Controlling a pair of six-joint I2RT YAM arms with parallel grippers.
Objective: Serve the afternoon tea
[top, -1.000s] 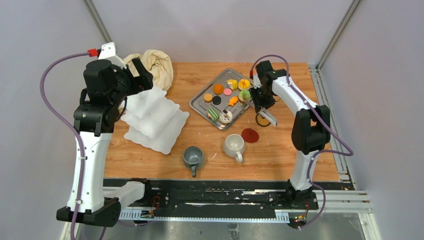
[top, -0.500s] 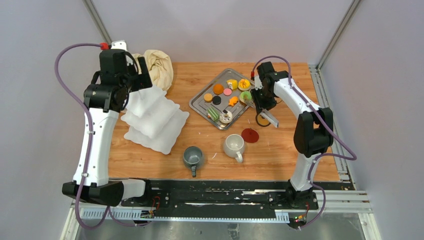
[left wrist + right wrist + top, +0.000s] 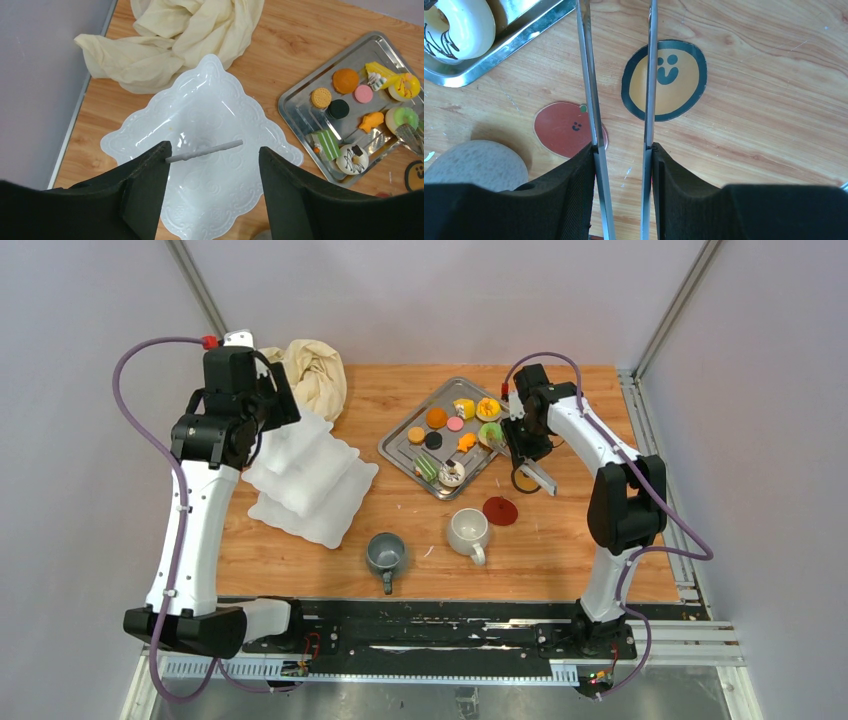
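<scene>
We hold our left gripper [image 3: 215, 155] spread directly above the white stand [image 3: 215, 95], whose thin grey rod [image 3: 205, 150] lies crosswise in the gap, one end touching a finger (nothing pinched yet, we judge). This arm is nearer; the right gripper [image 3: 622, 147], well off to its side, clamps metal tongs [image 3: 588, 75].

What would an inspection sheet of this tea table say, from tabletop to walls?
Surface: wooden table, pale specks near front.
Job's things: white three-tier stand at left; pastries on steel tray; grey mug and white mug near front.
Clutter: beige cloth far left; red apple sticker, yellow smiley sticker.
Grippers: left gripper, jaws apart astride the stand's rod; right gripper clamping metal tongs.
Cables: purple cable along each arm.
Surroundings: grey walls, metal rails.
</scene>
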